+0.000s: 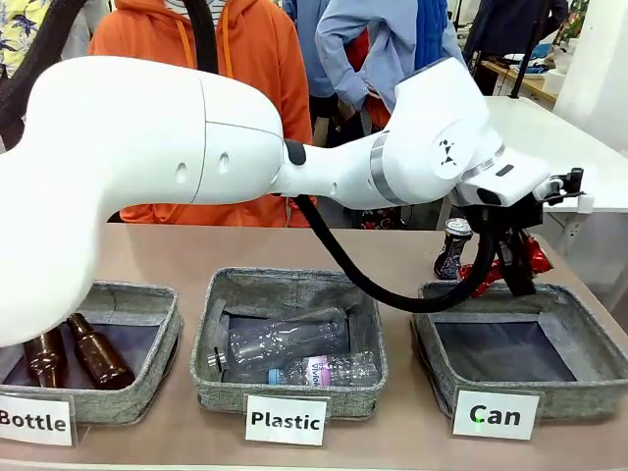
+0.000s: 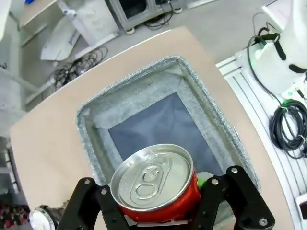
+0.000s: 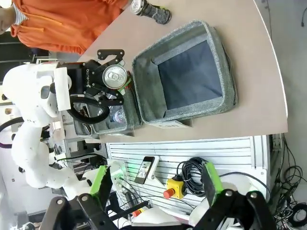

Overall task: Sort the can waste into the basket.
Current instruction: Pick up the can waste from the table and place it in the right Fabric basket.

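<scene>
A pale tan bench (image 1: pixel 147 257) runs across a workroom under bright, even indoor light, with a white table (image 1: pixel 554 137) standing behind it at one end. From above, the floor (image 2: pixel 206 21) shows smooth grey, with loose black cables (image 2: pixel 76 72) trailing across it. A white slatted panel (image 3: pixel 230 153) lines the bench's near edge, carrying a coiled black cable (image 3: pixel 194 167) and a yellow box with a red button (image 3: pixel 175 184).
</scene>
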`<control>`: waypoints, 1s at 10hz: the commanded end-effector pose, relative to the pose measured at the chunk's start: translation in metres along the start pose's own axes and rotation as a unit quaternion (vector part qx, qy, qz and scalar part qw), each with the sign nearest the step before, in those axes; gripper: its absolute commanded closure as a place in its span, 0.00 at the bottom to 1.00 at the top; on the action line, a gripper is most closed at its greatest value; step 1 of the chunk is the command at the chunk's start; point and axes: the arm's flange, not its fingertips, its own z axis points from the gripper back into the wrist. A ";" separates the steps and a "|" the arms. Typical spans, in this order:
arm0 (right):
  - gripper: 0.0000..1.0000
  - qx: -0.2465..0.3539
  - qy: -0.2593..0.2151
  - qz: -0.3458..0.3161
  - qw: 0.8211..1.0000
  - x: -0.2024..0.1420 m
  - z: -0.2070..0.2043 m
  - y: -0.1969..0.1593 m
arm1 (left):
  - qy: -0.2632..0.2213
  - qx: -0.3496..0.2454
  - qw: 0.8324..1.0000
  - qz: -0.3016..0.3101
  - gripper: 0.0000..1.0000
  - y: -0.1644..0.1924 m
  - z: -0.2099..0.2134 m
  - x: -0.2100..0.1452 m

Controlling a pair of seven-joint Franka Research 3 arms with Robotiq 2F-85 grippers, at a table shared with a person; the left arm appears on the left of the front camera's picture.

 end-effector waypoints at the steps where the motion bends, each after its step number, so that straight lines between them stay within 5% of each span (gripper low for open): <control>1: 0.00 0.007 -0.005 -0.003 1.000 0.001 -0.002 0.003 | 0.023 -0.002 1.000 0.007 0.42 0.015 -0.002 0.009; 2: 0.00 0.007 -0.005 -0.003 1.000 0.001 -0.002 0.003 | 0.023 -0.002 1.000 0.006 0.02 0.015 -0.002 0.009; 5: 0.00 0.007 -0.005 -0.003 1.000 0.001 -0.002 0.003 | 0.024 0.006 1.000 0.007 0.00 0.014 0.000 0.008; 6: 0.00 0.007 -0.005 -0.003 1.000 0.001 -0.002 0.003 | 0.024 0.006 1.000 0.008 0.08 0.015 0.000 0.009; 7: 0.00 0.007 -0.005 -0.003 1.000 0.001 -0.002 0.003 | 0.023 0.007 1.000 0.009 0.00 0.017 -0.001 0.011; 10: 0.00 0.007 -0.005 -0.003 1.000 0.001 -0.002 0.003 | 0.018 0.004 1.000 0.013 0.00 0.019 0.001 0.011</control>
